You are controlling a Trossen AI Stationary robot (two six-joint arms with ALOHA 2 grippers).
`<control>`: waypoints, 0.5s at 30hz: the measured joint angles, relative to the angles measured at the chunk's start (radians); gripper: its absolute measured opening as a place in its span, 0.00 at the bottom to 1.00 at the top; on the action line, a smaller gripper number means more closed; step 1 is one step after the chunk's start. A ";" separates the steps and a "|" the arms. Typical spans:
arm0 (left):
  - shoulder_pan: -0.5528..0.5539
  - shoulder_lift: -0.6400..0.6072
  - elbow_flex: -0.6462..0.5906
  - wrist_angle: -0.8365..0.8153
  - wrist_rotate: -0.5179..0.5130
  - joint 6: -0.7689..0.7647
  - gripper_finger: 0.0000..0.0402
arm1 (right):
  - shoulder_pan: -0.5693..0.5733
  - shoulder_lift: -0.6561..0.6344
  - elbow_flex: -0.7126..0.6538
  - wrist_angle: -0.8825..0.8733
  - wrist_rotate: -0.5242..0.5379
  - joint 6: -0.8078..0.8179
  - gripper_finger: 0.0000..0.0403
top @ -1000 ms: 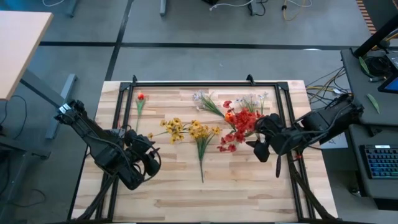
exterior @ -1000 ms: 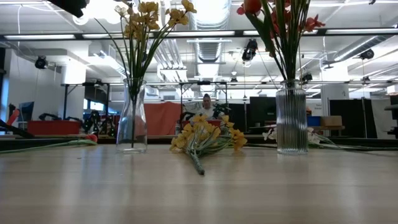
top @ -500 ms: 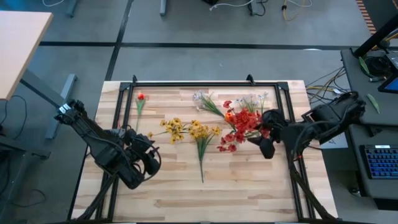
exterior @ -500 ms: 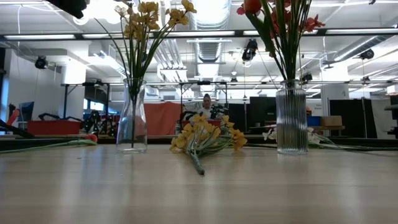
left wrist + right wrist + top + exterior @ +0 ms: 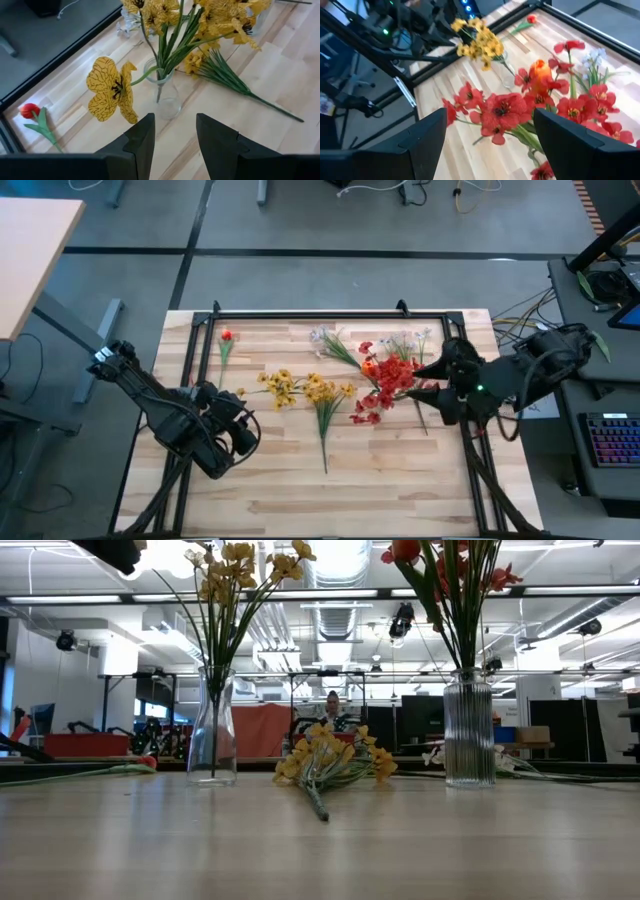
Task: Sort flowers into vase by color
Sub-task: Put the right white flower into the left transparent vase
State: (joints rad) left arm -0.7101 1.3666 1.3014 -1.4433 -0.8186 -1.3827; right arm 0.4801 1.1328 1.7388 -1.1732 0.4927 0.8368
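Observation:
Yellow flowers stand in a clear vase (image 5: 213,735), also seen in the left wrist view (image 5: 165,97). Red flowers (image 5: 392,375) with one orange bloom (image 5: 540,70) fill a ribbed vase (image 5: 469,730). A yellow spray (image 5: 325,405) lies flat mid-table. A single red tulip (image 5: 226,338) lies near the far left corner. White sprays (image 5: 330,340) lie along the far edge. My left gripper (image 5: 175,140) is open, hovering on the near side of the yellow vase. My right gripper (image 5: 490,145) is partly open, just right of the red flowers, touching nothing.
A black frame rail (image 5: 330,315) runs around the table top. More white flowers (image 5: 415,340) lie behind the red vase. Bare wood (image 5: 340,495) stretches along the near edge. A desk with a keyboard (image 5: 610,440) stands off the right side.
My right gripper has moved from the near side of the red vase toward the table's far edge and turned to face the red flowers from the right. The flowers and vases have stayed where they were.

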 joint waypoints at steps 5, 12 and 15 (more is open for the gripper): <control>0.010 -0.001 0.000 -0.041 0.016 0.000 0.32 | 0.000 0.000 0.062 -0.001 0.047 -0.019 0.71; 0.032 -0.002 0.042 -0.098 0.017 0.010 0.32 | -0.046 0.004 0.154 -0.101 0.204 0.033 0.71; 0.032 -0.002 0.073 -0.131 -0.006 0.012 0.32 | -0.104 0.008 0.200 -0.278 0.243 0.136 0.71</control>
State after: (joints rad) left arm -0.6781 1.3651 1.3745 -1.5744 -0.8250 -1.3708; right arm 0.3763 1.1412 1.9391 -1.4517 0.7358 0.9729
